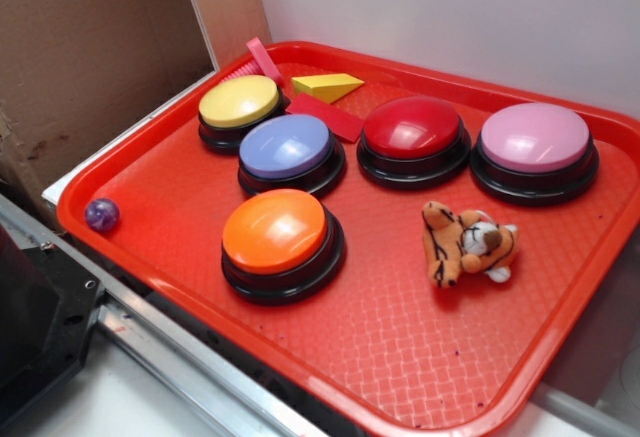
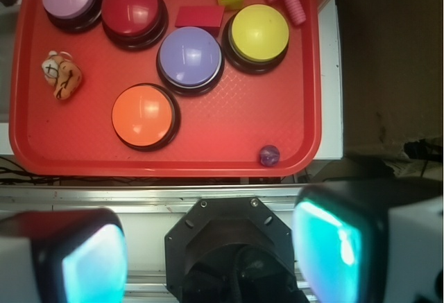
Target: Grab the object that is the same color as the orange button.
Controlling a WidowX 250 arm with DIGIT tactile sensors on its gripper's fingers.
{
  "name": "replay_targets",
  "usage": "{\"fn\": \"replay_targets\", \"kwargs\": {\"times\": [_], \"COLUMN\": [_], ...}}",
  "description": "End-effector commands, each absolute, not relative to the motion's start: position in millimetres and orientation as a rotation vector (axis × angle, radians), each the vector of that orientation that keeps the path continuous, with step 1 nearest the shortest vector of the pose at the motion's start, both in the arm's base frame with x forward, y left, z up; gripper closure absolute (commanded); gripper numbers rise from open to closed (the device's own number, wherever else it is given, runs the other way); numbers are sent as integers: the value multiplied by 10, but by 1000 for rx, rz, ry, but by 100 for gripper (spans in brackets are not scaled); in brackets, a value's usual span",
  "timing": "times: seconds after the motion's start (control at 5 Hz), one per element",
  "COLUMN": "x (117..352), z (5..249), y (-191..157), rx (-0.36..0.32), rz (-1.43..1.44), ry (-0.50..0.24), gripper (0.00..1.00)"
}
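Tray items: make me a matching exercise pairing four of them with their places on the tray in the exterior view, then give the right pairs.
1. small orange striped plush tiger
2. small purple ball
3. yellow wedge block
4. round pink-topped push-button

A. far right of the tray
B. near-left corner, by the rim
C. back of the tray, beside the yellow-topped button
D. right of the glossy orange dome button

Pairs: 1-D, 2-B, 3-C, 4-A

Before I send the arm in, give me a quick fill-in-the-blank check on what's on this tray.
1. The plush tiger matches the ____ button.
2. The tray holds ____ dome buttons.
3. The purple ball lies near the tray's ____.
4. The claw is ____ and holds nothing.

Missing words: orange; five; edge; open
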State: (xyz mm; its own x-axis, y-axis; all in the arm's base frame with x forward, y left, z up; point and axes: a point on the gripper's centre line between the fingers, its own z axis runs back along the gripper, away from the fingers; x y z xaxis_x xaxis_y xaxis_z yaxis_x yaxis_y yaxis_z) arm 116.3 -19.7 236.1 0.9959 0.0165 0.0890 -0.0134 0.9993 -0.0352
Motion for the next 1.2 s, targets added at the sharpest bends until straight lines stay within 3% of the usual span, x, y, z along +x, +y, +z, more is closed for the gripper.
{"fn": "replay_targets", "kwargs": {"times": [0.0, 0.4, 0.6, 1.0], "x": [1163, 1583, 1811, 2286], "z": [2361, 2032, 1814, 1251], "y": [-197, -690, -1064, -1732], "rx": [-35, -69, -125, -154], "rz": [15, -236, -376, -568], "ry": [-89, -186, -260, -311], "gripper": [0, 0, 0, 0]}}
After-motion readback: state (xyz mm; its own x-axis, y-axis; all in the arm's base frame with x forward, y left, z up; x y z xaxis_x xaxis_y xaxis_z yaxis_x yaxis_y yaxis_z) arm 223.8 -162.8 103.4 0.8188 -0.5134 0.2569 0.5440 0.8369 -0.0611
